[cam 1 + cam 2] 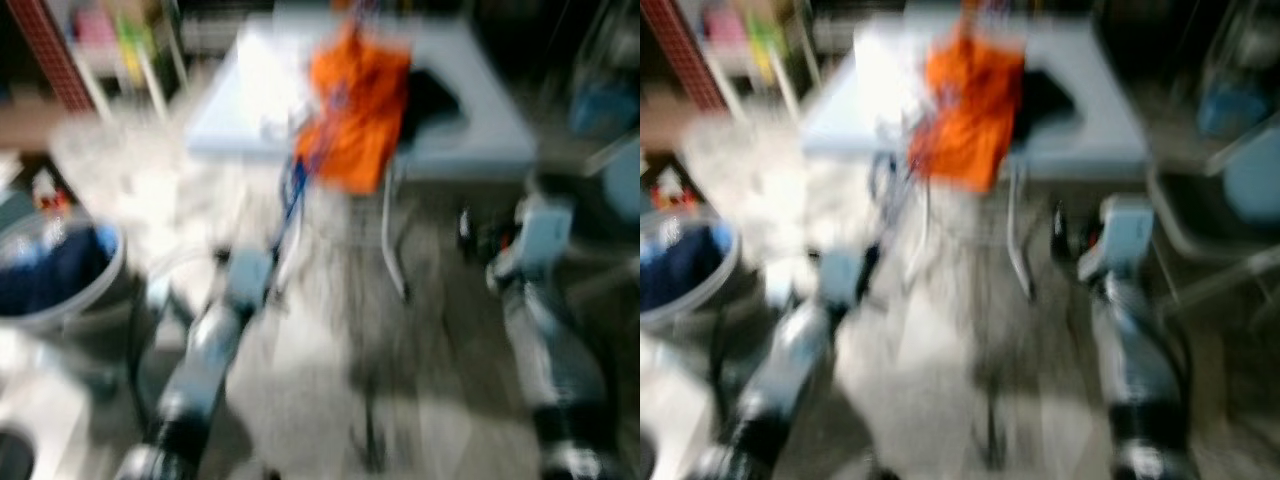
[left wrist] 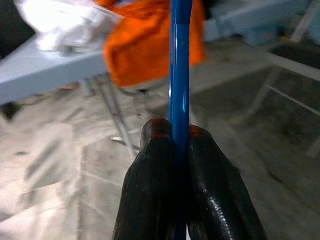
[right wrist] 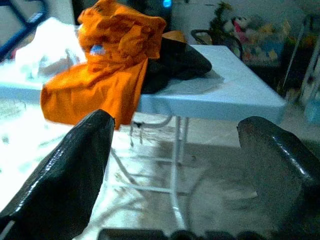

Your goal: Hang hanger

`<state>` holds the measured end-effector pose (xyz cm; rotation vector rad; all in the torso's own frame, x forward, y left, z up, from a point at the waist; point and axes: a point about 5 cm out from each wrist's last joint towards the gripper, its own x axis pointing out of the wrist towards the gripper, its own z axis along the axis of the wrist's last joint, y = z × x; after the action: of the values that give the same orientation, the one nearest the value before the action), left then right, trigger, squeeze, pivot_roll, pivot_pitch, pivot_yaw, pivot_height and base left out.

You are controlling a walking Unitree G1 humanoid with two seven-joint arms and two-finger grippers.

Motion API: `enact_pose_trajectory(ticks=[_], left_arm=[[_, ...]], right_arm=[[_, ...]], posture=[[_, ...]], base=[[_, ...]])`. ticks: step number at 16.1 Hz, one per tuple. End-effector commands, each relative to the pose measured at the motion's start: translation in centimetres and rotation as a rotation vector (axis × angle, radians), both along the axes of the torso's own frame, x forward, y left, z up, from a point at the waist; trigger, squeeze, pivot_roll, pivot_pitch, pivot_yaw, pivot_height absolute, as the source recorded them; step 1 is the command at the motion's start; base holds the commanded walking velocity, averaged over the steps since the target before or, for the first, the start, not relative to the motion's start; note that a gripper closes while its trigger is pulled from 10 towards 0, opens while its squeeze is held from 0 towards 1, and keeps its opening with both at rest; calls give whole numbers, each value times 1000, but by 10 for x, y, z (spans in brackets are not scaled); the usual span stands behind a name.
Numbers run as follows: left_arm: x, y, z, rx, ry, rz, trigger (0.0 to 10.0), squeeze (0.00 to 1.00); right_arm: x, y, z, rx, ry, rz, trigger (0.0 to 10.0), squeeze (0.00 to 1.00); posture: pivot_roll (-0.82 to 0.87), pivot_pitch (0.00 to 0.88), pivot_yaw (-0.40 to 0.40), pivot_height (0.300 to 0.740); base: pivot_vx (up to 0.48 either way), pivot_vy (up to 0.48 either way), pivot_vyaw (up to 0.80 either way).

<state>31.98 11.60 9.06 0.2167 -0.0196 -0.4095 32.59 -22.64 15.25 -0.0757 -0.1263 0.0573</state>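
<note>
A blue hanger [image 2: 179, 75] stands between the fingers of my left gripper [image 2: 172, 131], which is shut on it. In the blurred eye views the hanger [image 1: 291, 197] rises from my left arm toward an orange garment [image 1: 355, 105] that hangs over the front edge of a pale blue folding table [image 1: 500, 140]. A black garment [image 3: 177, 62] lies beside the orange one [image 3: 107, 65] on the table top. My right gripper [image 3: 175, 145] is open with nothing between its fingers, held high on the right before the table [image 3: 235, 100].
White cloth [image 2: 65, 25] lies on the table's left part. A round basket with dark blue laundry [image 1: 50, 270] stands on the floor at the left. The table's white legs [image 1: 392, 240] stand ahead. A chair [image 1: 1230, 210] is at the right.
</note>
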Motion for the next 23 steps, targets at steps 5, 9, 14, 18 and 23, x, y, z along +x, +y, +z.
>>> enact_pose_trajectory(ticks=[5,9,14,18,23], left_arm=[[12,10,5,79,119,-239,10000,0],[1,13,-6,293,298,-615,10000,0],[-2,18,-12,438,342,-727,10000,0],[-1,15,-8,464,311,-754,10000,0],[-5,12,-15,494,302,-777,10000,0]], right_arm=[[-9,9,-1,-212,18,213,10000,0],[-23,20,-2,-548,105,620,10000,0],[-24,30,7,-702,164,874,10000,0],[-28,42,-10,-786,276,1051,10000,0],[-12,53,-22,-911,304,1001,0,0]], posture=[[-81,128,1,740],[-90,136,19,740],[-93,135,27,740],[-84,135,25,740],[-75,136,23,740]], base=[[0,0,0],[0,0,0],[0,0,0],[0,0,0],[0,0,0]])
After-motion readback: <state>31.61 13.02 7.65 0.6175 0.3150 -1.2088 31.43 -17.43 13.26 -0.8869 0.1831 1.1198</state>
